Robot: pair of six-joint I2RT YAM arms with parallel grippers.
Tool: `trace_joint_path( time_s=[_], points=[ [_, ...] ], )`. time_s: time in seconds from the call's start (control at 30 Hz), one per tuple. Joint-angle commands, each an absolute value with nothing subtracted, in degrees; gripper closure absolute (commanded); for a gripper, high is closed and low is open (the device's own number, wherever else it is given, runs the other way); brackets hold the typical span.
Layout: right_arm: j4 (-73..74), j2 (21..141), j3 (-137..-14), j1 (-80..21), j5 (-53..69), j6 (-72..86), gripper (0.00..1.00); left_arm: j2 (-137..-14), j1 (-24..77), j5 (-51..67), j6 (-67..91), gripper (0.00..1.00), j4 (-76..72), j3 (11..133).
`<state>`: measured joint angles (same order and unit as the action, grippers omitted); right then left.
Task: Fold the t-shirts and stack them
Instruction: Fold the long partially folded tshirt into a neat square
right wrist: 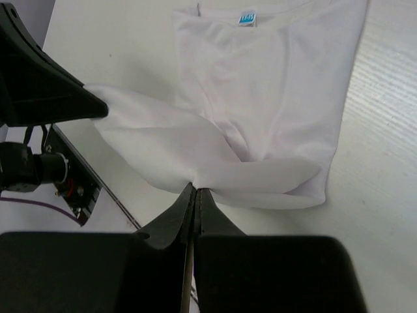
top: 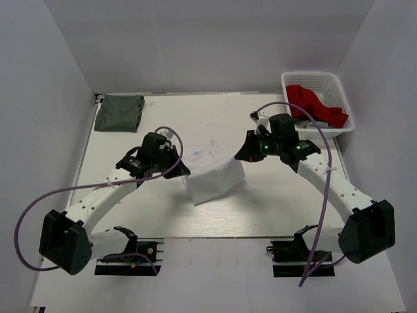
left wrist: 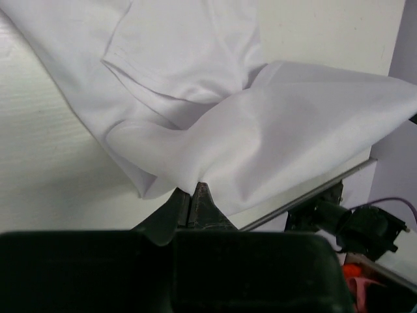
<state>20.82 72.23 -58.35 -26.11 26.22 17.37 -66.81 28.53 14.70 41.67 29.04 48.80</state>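
**Top view.** The plain white short-sleeved cloth t-shirt (top: 214,177) sits mid-way across the pale worktop (top: 280,202), between the two arms. It is bunched into a rough four-sided shape. The left fingers (top: 183,173) meet its left edge and the right fingers (top: 240,156) meet its right edge. A folded dark grey-green cloth t-shirt (top: 119,112) lies flat at the far left corner, well apart from the white one. A white plastic lattice basket (top: 287,83) stands at the far right with a crumpled red cloth (top: 314,102) inside.

**Left wrist view.** The left fingers (left wrist: 197,197) are pressed together on a pinch of the white t-shirt (left wrist: 228,130). The cloth rises from them in a loose raised fold. A hemmed sleeve lies flat on the worktop (left wrist: 45,169) beyond.

**Right wrist view.** The right fingers (right wrist: 195,197) are clamped tight on a fold of the white t-shirt (right wrist: 267,98). A small blue neck label (right wrist: 247,18) shows at the collar on the far side. The black left fingers (right wrist: 78,104) hold the cloth's opposite point, with the fabric sagging between the two grips.
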Motion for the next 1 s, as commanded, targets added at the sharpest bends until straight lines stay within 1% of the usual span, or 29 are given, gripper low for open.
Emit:
trace_joint_path(
  time_s=[0.0,0.17,0.3,0.53,0.63,0.73,0.8,0.83,0.87,0.9,0.93,0.97],
  points=[
    [15.56,74.70,-62.31,-25.23,25.58,18.28,1.00,-70.13,27.08,11.69,42.28,1.00,25.93,52.29],
    [13.98,80.76,-65.21,-24.00,26.54,18.89,1.00,-74.35,24.53,10.55,41.75,1.00,26.54,54.32],
    [12.40,85.50,-68.37,-23.21,27.51,19.16,1.00,-74.96,22.33,9.41,41.75,1.00,24.08,54.32],
    [12.04,94.65,-75.22,-22.15,29.53,19.25,1.00,-81.64,18.29,11.25,42.89,1.00,19.43,55.90],
    [11.86,99.75,-80.31,-21.80,30.23,19.07,1.00,-85.33,16.35,10.29,43.50,1.00,17.93,57.04],
    [11.52,107.64,-85.59,-21.62,30.06,18.20,1.00,-89.72,13.81,8.44,43.51,1.00,15.48,59.06],
    [15.10,112.73,-89.36,-21.27,29.97,16.97,1.00,-91.92,12.13,9.39,43.51,1.00,12.05,60.37],
    [17.03,115.90,-96.35,-20.83,29.88,14.61,1.00,-92.89,11.61,10.19,43.51,1.00,10.39,60.38],
    [16.62,117.58,-97.72,-20.92,29.62,14.33,1.00,-94.73,11.08,10.20,43.51,0.94,8.37,60.38],
    [15.48,122.04,-100.26,-20.83,30.05,14.33,1.00,-95.79,10.20,10.89,43.51,0.61,3.65,60.38],
    [13.99,123.73,-103.15,-20.74,31.19,13.63,0.90,-96.93,9.67,11.86,43.51,0.24,1.43,61.08],
    [14.24,125.75,-105.27,-20.74,31.20,14.15,0.76,-98.16,9.06,12.82,43.51,0.00,0.19,62.13]
  ],
)
